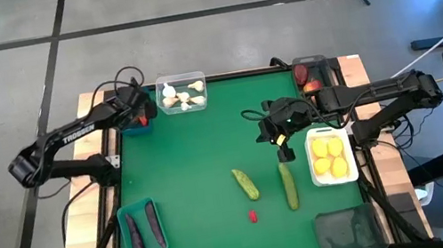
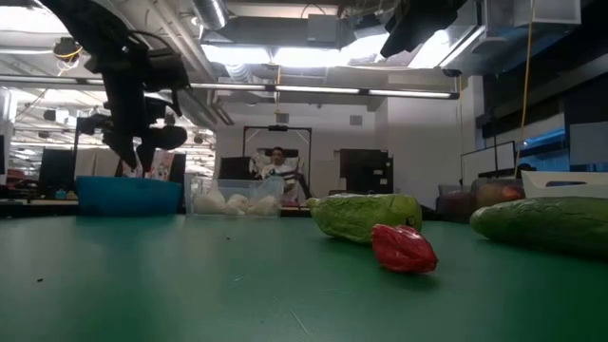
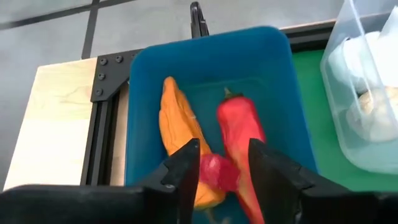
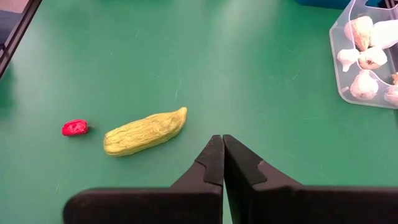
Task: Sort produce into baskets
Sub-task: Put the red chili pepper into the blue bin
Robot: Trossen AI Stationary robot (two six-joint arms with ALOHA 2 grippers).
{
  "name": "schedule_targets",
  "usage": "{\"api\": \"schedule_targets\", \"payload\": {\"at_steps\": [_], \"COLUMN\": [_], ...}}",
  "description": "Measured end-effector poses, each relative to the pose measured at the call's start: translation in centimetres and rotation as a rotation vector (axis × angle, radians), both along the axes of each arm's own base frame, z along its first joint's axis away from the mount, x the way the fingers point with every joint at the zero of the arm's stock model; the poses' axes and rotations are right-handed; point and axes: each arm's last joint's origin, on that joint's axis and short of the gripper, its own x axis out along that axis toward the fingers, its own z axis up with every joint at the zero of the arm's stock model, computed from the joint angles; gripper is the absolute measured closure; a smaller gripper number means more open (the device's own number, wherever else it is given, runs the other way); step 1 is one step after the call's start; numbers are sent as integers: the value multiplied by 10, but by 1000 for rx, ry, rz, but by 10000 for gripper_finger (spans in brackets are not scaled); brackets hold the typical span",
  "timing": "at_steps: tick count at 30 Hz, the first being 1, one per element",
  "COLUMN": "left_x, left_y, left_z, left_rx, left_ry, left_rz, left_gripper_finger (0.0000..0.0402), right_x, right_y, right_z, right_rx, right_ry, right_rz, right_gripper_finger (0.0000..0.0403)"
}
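The left gripper [image 3: 219, 168] hung over the blue basket [image 3: 149, 81] at the table's far left corner, its jaws apart with a small red pepper [image 3: 217, 172] between the fingers; whether they gripped it could not be told. An orange pepper [image 3: 177, 124] and a long red pepper [image 3: 241, 127] lay inside. The right gripper [image 4: 222, 158], jaws together and empty, hovered mid-table near two cucumbers [image 1: 246, 184] and a loose red pepper piece [image 1: 253, 216].
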Motion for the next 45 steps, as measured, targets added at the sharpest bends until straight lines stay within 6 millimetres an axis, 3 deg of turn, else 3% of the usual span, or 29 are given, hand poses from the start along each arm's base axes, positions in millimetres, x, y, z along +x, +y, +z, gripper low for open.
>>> {"api": "schedule_targets", "payload": {"at_steps": [7, 14, 21, 25, 30, 34, 38, 42, 45], "left_x": [3, 24, 58, 81, 105, 125, 144, 160, 169], "left_y": [-1, -24, -70, -102, -138, -158, -169, -174, -177], "left_z": [-1, 12, 34, 44, 49, 40, 22, 0, -12], "left_rx": [-18, -77, -76, 8, 117, 186, 225, 221, 230], "left_ry": [18, -103, -362, -464, -542, -540, -515, -493, -511], "left_rz": [-56, -454, -975, -1249, -1471, -1565, -1634, -1692, -1842], "left_gripper_finger": [237, 235, 235, 235, 235, 235, 235, 235, 235], "right_x": [0, 0, 0, 0, 1, -1, -18, -55, -85], "right_y": [0, 0, -1, -1, -1, 0, -1, -2, -4], "right_z": [0, 0, 0, 0, 1, 10, 34, 63, 78], "right_rx": [0, 0, -28, -30, -56, -72, -99, -111, -98], "right_ry": [0, 1, 0, 0, -23, -86, -219, -337, -398], "right_rz": [0, 1, -22, -21, 10, 63, 83, 84, 71], "right_gripper_finger": [402, 402, 402, 402, 402, 402, 402, 402, 402]}}
